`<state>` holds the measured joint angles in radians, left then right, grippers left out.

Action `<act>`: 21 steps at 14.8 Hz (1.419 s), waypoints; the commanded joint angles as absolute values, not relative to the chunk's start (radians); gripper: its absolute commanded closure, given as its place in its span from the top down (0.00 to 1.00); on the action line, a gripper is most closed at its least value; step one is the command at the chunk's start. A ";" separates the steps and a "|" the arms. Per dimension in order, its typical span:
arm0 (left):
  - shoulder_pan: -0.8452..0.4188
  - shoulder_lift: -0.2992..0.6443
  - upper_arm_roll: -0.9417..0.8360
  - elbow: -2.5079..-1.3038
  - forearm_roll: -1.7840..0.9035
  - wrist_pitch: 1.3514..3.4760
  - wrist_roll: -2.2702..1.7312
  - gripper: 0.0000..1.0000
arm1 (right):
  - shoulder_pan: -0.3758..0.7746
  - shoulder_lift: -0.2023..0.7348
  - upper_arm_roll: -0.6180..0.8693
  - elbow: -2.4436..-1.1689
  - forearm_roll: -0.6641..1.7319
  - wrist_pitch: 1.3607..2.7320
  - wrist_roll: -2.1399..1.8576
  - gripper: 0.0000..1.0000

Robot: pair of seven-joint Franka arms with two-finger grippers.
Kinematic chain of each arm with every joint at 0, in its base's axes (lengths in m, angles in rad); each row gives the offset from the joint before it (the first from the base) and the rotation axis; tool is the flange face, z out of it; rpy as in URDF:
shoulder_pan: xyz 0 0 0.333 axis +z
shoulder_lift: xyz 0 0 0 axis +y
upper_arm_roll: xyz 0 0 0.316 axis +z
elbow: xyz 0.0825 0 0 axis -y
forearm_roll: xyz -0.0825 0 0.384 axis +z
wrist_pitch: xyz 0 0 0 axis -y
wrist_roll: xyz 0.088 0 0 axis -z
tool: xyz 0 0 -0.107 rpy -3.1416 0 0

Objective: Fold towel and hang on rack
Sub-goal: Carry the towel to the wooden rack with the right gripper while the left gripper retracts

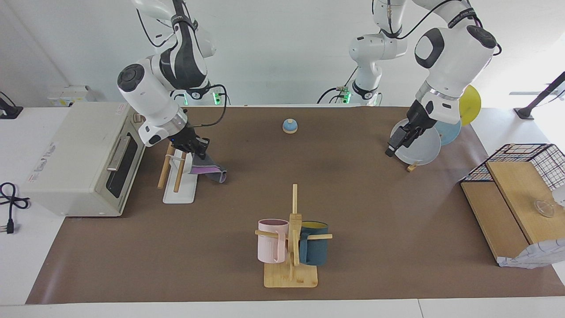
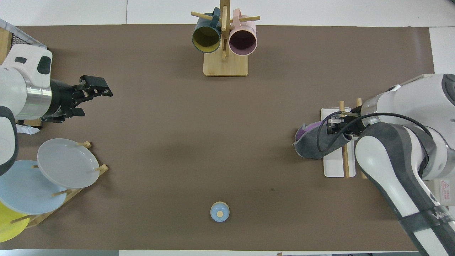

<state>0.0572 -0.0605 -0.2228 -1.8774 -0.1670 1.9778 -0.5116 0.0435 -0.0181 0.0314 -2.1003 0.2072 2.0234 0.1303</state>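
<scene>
The rack [image 1: 165,169], two wooden rods over a white base, stands at the right arm's end of the table beside the oven; it also shows in the overhead view [image 2: 335,168]. My right gripper [image 1: 196,150] is over the rack [image 2: 335,125] and is shut on the towel [image 1: 211,170]. The towel is bunched, purple inside and grey outside. It hangs from the gripper off the rack's edge toward the table's middle [image 2: 308,145]. My left gripper [image 1: 391,150] is moving in the air beside the plate stand, empty [image 2: 103,90].
A white toaster oven [image 1: 75,159] stands beside the rack. A mug tree [image 1: 291,247] with pink and blue mugs stands farthest from the robots [image 2: 224,39]. A plate stand [image 1: 419,148] and a wire basket [image 1: 525,159] are at the left arm's end. A blue bell [image 1: 290,126] sits near the robots.
</scene>
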 commanded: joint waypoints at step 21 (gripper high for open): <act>-0.008 0.012 -0.123 -1.615 -0.011 1.588 -0.127 1.00 | -0.011 -0.094 0.055 -2.097 -0.238 1.971 -0.142 0.00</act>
